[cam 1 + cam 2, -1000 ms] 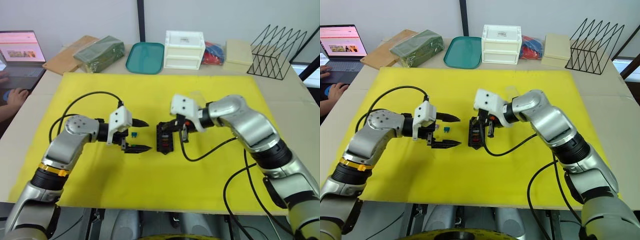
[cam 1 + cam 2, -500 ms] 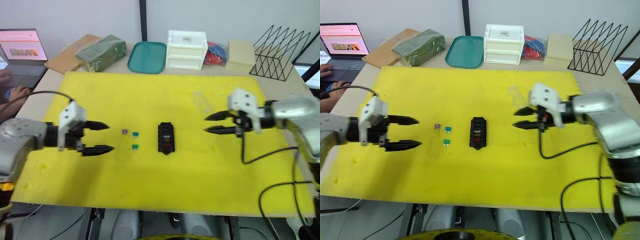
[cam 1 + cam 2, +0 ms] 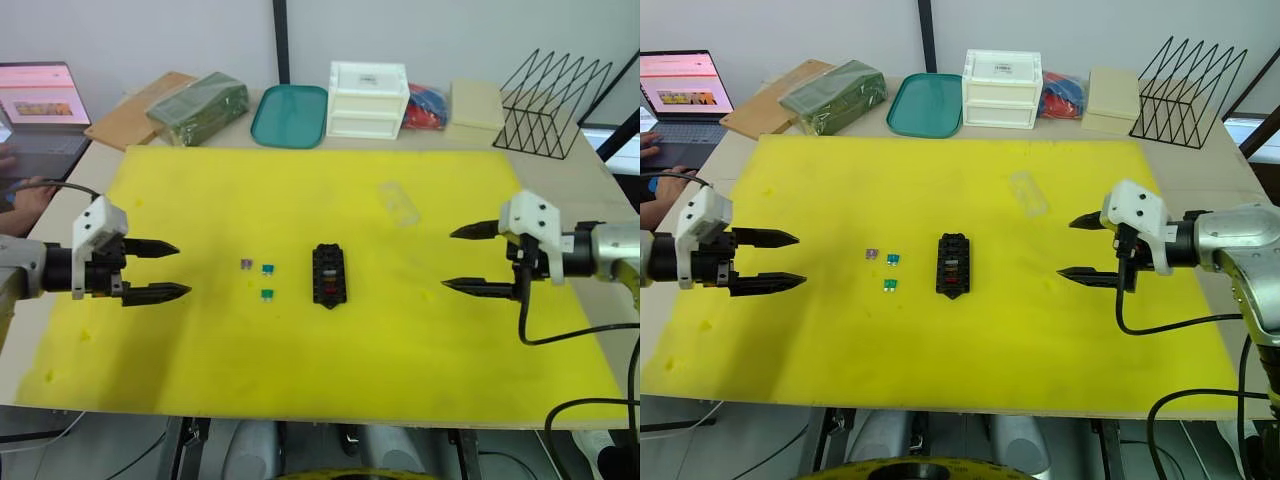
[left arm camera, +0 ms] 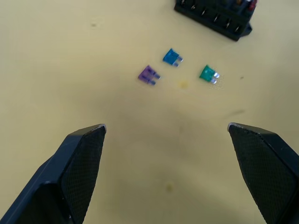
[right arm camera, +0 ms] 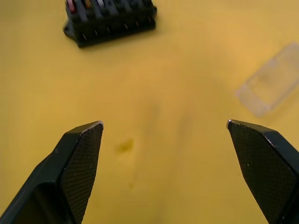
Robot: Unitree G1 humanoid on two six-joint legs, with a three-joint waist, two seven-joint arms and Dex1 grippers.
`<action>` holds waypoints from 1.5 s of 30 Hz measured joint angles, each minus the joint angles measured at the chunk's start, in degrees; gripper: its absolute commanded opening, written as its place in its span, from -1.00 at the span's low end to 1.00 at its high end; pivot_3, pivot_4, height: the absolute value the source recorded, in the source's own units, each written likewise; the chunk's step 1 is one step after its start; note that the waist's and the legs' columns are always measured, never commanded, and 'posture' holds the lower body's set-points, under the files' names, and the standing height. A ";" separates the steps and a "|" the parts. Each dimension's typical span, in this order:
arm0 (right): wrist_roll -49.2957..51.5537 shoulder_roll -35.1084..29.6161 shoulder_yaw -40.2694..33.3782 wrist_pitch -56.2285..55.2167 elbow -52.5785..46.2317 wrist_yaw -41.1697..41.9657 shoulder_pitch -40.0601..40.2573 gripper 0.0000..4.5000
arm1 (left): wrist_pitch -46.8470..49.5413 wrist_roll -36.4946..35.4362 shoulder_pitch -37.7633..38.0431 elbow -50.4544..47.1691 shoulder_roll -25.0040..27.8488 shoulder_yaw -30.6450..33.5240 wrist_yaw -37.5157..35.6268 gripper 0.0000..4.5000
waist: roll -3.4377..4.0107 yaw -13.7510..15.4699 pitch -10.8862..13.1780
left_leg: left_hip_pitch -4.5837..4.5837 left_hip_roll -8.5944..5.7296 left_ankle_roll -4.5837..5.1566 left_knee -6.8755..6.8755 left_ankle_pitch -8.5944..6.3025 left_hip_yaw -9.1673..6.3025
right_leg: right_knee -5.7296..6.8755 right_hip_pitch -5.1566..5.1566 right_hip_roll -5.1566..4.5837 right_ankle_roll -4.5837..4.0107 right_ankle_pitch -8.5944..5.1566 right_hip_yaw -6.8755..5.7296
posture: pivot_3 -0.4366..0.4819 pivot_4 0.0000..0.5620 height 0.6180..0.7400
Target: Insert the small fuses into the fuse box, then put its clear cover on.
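I get bright, even light from above over the whole table (image 3: 560, 165); the yellow mat (image 3: 330, 380) reads clean with no glare. Shadows are soft and short: a faint one lies under the left gripper (image 3: 160, 271), and under the right gripper (image 3: 1077, 247). Both head views are sharp. In my left wrist view the small fuses (image 4: 149, 74) are crisp, while the fingers (image 4: 79, 158) nearest the lens look slightly soft.

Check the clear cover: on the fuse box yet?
Off. The clear cover lies flat on the yellow mat, apart from the fuse box, which has fuses in it.
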 measured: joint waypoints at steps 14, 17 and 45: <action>3.64 15.87 14.90 6.53 -5.81 -7.93 -17.62 1.00 | 34.80 -7.26 -20.55 24.69 -13.61 -10.61 3.20 0.46 | -0.03 0.18 -0.02 | -0.24 -0.04 -0.01 0.06 0.01 -0.11 | 0.08 -0.19 -0.07 0.01 0.01 -0.08 | -0.05 -0.47 1.00; 3.65 16.41 15.49 6.87 -6.71 -8.84 -18.03 1.00 | 35.48 -6.32 -22.31 27.04 -14.00 -11.70 3.12 0.46 | -0.03 0.26 -0.03 | -0.15 -0.06 -0.02 0.08 0.01 -0.13 | 0.14 -0.13 -0.06 0.00 0.01 -0.08 | -0.05 -0.47 1.00; 3.21 18.00 18.33 8.56 -7.88 -12.04 -19.46 1.00 | 29.71 1.09 -26.51 35.34 -19.78 -14.49 -0.02 -0.09 | -0.02 0.40 -0.06 | -0.10 -0.10 -0.02 0.10 0.01 -0.15 | 0.14 -0.04 -0.10 0.00 0.01 -0.09 | -0.05 -0.47 1.00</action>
